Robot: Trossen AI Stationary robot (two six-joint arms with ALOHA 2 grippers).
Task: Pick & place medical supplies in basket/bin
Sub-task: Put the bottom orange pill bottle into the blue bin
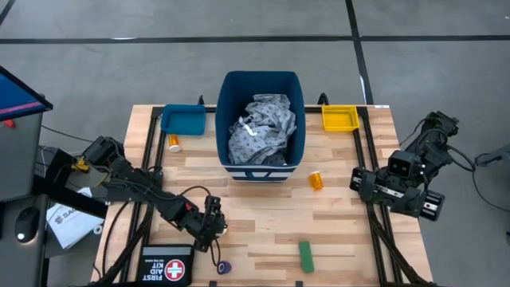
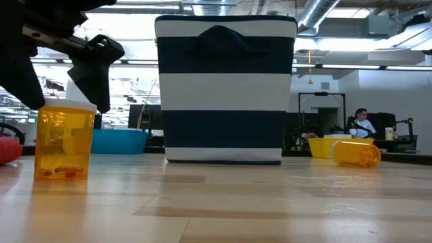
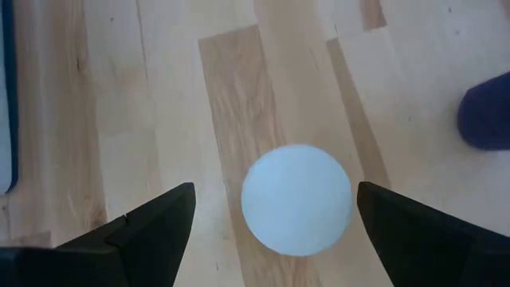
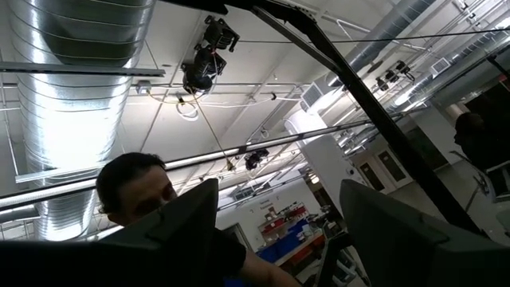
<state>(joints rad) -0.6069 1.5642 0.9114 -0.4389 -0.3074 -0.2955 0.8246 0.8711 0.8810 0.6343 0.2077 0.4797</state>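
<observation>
The left gripper (image 1: pixel 213 226) hangs over the front-left of the table, fingers spread wide and holding nothing, and straight beneath it stands an upright orange pill bottle (image 2: pixel 65 140). The left wrist view shows it best: the bottle's white cap (image 3: pixel 296 200) sits dead centre between the two dark fingers (image 3: pixel 143 231), so the bottle's long axis runs vertical, right along the gripper's line of descent. From the low view the fingers look poised just above the cap, not touching it.

By my reading, a straight drop and a squeeze is all that's wanted. Then comes the carry, with the tall dark blue bin (image 1: pixel 261 127) out at about 1 o'clock from the gripper, the grey gown (image 1: pixel 263 127) already heaped inside.

The right gripper (image 1: pixel 396 195) waits at the table's right edge, aimed up at the ceiling, fingers parted and empty. A second orange bottle (image 1: pixel 316 179) lies on its side at about 9 o'clock from that gripper, nearer to it than to the left one.
</observation>
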